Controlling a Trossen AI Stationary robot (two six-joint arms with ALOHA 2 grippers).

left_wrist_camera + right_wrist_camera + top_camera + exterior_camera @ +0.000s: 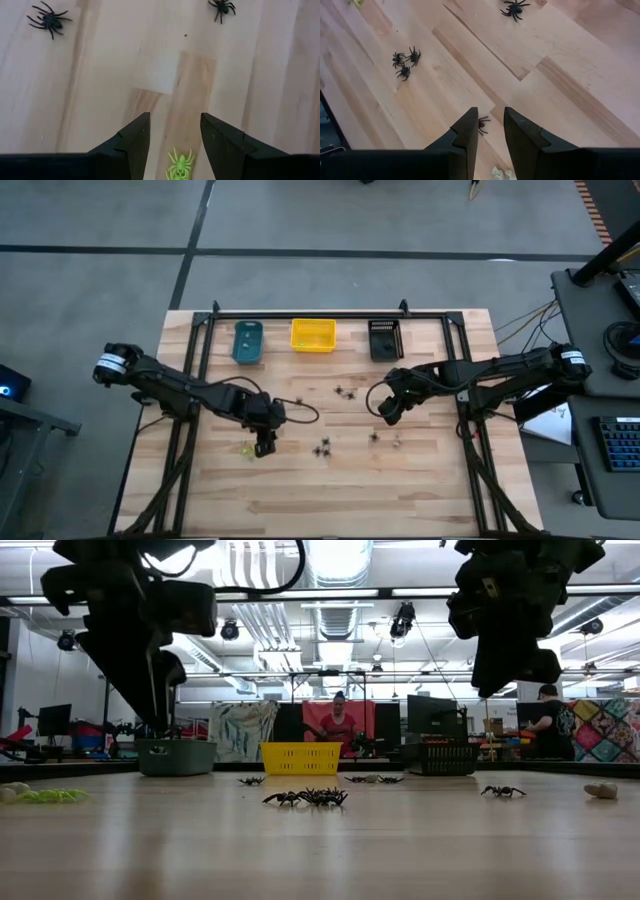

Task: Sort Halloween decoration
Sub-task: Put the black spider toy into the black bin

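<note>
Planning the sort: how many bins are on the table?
3, in a row along the far edge: teal bin on the robot's left, yellow bin in the middle, black bin on its right. None appears hidden.

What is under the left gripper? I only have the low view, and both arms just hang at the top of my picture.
Observer: The left gripper is open. In its wrist view, a yellow-green spider lies on the wood in line with the gap between its fingers.
Operator: Is the right one carrying anything?
Observer: No. The right gripper is open and empty above the table. A single black spider lies in line with its gap, with a pale trinket close by.
Operator: How many are in that black clump in the middle of my view?
Observer: Three. The right wrist view shows a cluster of three black spiders huddled together.
</note>
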